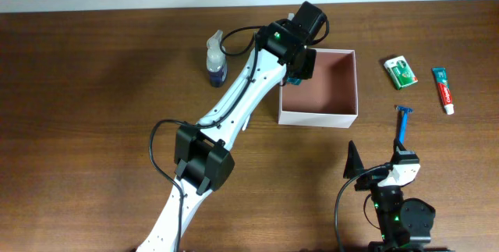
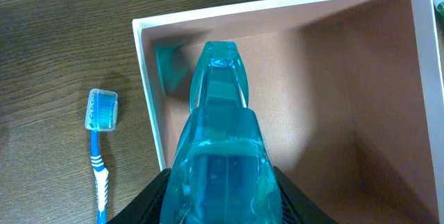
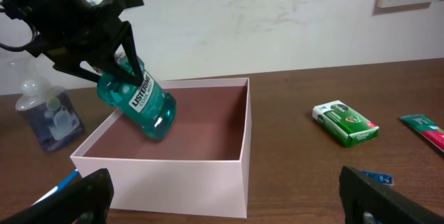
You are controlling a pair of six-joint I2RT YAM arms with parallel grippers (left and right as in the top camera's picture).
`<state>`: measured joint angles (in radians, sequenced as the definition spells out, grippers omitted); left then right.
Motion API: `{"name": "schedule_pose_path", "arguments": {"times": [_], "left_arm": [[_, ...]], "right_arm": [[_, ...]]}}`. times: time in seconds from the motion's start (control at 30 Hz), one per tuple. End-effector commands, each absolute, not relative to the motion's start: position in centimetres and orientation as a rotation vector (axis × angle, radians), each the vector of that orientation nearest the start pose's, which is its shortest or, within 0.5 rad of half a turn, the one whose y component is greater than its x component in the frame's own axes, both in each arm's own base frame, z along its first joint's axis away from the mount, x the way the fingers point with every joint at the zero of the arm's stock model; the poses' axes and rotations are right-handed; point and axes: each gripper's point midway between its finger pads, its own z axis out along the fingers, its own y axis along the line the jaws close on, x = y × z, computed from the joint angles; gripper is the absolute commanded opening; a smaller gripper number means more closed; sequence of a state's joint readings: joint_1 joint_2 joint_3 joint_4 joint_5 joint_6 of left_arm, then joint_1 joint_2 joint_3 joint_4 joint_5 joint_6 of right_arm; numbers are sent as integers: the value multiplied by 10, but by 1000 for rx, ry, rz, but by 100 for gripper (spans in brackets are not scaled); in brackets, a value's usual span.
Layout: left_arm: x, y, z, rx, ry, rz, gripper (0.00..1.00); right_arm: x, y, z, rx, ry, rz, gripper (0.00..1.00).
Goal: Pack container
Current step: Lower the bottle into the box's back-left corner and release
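Observation:
The container [image 1: 320, 116] is a square white box with a pink inside, standing at the back middle of the table. My left gripper [image 1: 300, 63] is shut on a teal mouthwash bottle [image 3: 139, 99] and holds it tilted over the container's left side. The bottle's low end dips past the rim [image 3: 208, 84]; I cannot tell whether it touches the floor. In the left wrist view the bottle [image 2: 220, 134] fills the gap between the black fingers [image 2: 156, 196], above the pink floor. My right gripper [image 1: 380, 162] hangs open at the front right, nothing in it.
A clear soap bottle [image 1: 216, 57] stands left of the container. To its right lie a green box [image 1: 400, 72], a toothpaste tube [image 1: 443, 89] and a blue razor [image 1: 404, 123]. A capped blue toothbrush [image 2: 100, 148] lies on the table just outside one container wall [image 2: 148, 92].

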<state>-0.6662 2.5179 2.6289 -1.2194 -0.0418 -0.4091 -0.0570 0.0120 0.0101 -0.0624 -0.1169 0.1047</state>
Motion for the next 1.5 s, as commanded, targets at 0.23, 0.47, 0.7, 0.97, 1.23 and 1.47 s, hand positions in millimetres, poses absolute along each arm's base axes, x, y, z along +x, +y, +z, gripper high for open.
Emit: {"name": "schedule_pose_path", "arguments": {"times": [0.23,0.47,0.7,0.97,1.23,1.47], "left_arm": [[470,-348,149,300,2645,-260,30],[473,-350,151,297,2627,-267,35],[477,-352,154,307,2605,-277,38],[478,-349,154,298,2600,-249,45],[479,-349,154,298,2598,-250,45],[483,-350,158,306,2576,-258,46]], "right_arm": [[246,6,158,44,1639,132,99],[246,6,158,44,1639,132,99],[246,6,158,44,1639,132,99],[246,6,158,44,1639,132,99],[246,6,159,44,1638,131,99],[246,6,158,44,1639,132,99]]}}
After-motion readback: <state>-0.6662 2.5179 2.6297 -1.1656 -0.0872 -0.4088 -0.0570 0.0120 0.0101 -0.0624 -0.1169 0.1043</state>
